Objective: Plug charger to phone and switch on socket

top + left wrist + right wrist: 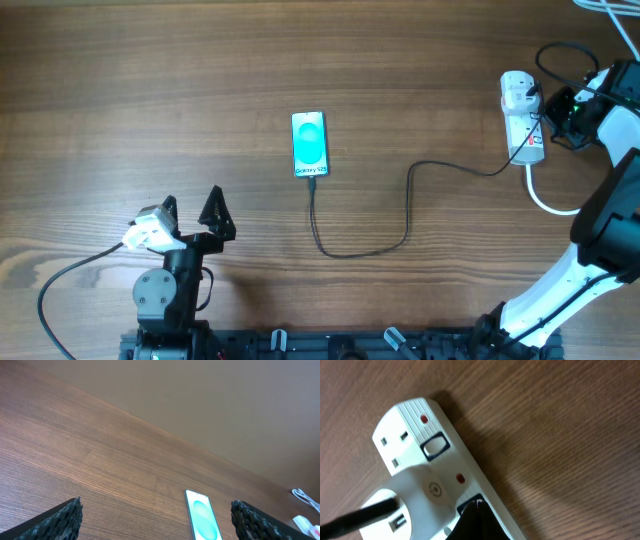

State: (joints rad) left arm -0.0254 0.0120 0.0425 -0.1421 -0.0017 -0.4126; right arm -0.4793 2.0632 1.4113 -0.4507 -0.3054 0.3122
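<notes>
Currently, the right gripper (476, 515) is closed, its tips against the socket (524, 135) at a rocker switch. The charger (409, 210) runs from the socket leftward to the phone (309, 143). The left gripper (192, 197) stands fully open, far left of the socket.

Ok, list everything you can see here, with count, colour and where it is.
phone: one, teal screen with white edging, table centre
charger: one, thin black cable, looping from the phone's near end to the socket
socket: one, white with red lights, far right of table
thick cord: one, white, curving off the socket
loose cables: white, top right corner; count unclear
table: one, brown wood
left pincer: one, black, open, near left, holding nothing
right pincer: one, black, shut, tip against the socket
</notes>
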